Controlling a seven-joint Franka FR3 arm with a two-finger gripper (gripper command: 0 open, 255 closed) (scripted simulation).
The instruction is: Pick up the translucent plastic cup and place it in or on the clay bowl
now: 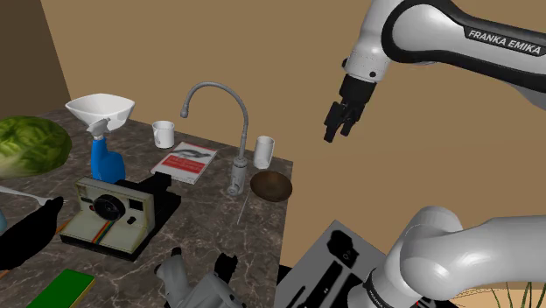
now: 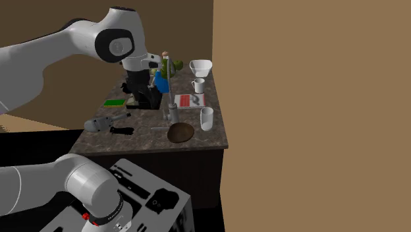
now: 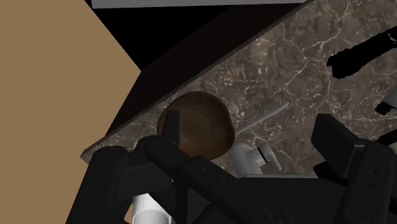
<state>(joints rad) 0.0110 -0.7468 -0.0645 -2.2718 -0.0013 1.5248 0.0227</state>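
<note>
Jaws apart, apparently off to the side of brown bowl (image 3: 207, 127); shoulder view shows cup (image 1: 263, 150) upright.

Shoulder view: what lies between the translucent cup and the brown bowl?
In the shoulder view, only bare counter lies between cup and bowl.

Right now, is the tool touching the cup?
Apart. In the shoulder view the open tool hangs in the air, with bare wall showing between it and the cup.
</note>
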